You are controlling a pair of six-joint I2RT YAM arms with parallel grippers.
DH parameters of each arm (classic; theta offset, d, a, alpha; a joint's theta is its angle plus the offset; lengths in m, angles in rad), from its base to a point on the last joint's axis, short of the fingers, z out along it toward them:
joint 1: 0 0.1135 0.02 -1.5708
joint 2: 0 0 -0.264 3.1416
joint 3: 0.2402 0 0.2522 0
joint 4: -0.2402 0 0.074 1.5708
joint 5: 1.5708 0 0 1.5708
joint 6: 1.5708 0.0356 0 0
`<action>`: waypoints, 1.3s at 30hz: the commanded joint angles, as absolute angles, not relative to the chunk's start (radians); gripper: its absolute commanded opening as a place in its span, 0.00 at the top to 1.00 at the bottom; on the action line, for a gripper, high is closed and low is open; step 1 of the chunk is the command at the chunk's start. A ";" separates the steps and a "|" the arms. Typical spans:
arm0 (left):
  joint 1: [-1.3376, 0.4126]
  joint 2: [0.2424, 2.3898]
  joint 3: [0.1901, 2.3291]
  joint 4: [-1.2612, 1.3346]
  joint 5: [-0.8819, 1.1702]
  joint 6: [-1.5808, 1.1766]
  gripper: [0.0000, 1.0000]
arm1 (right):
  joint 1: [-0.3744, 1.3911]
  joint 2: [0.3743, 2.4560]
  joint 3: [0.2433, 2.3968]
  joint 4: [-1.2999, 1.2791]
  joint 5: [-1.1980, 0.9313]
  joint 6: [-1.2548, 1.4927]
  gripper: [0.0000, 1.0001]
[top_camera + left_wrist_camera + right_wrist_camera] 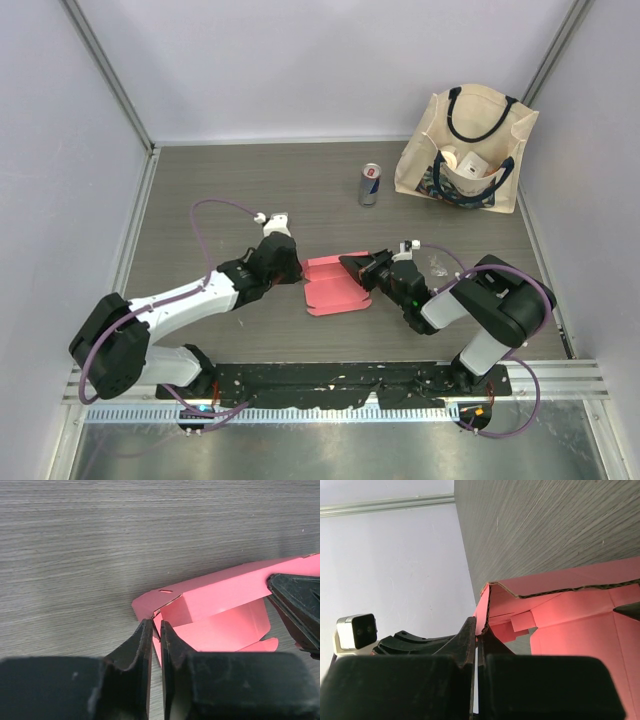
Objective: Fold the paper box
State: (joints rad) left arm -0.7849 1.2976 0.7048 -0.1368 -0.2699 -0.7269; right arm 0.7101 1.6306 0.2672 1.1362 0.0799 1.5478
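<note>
The pink-red paper box (335, 283) lies partly folded on the table between both arms, with one wall raised. My left gripper (296, 268) is shut on the box's left edge; in the left wrist view its fingers (156, 627) pinch a thin wall of the card (220, 605). My right gripper (358, 268) is shut on the box's raised back wall; in the right wrist view its jaws (479, 632) clamp the corrugated side of the card (580, 625). The right gripper's black finger shows at the right of the left wrist view (297, 605).
A Red Bull can (370, 184) stands behind the box. A cream tote bag (466, 150) with black handles, holding a small white box (470, 165), stands at the back right. A crumpled clear wrapper (437, 264) lies by the right arm. Walls enclose the table.
</note>
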 commanded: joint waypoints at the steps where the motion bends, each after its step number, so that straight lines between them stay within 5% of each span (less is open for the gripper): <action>1: -0.782 1.305 0.746 -0.144 -0.261 -0.739 0.92 | 0.710 1.647 0.271 1.135 0.078 1.528 0.98; 5: -0.781 1.298 0.738 -0.118 -0.174 -0.764 1.00 | 0.710 1.652 0.272 1.132 0.077 1.525 0.98; 13: -0.782 1.246 0.706 -0.011 -0.060 -0.845 1.00 | 0.710 1.655 0.267 1.134 0.075 1.516 0.98; 39: -0.776 1.324 0.876 -0.164 -0.172 -0.847 0.95 | 0.761 1.707 0.256 1.184 0.106 1.499 0.98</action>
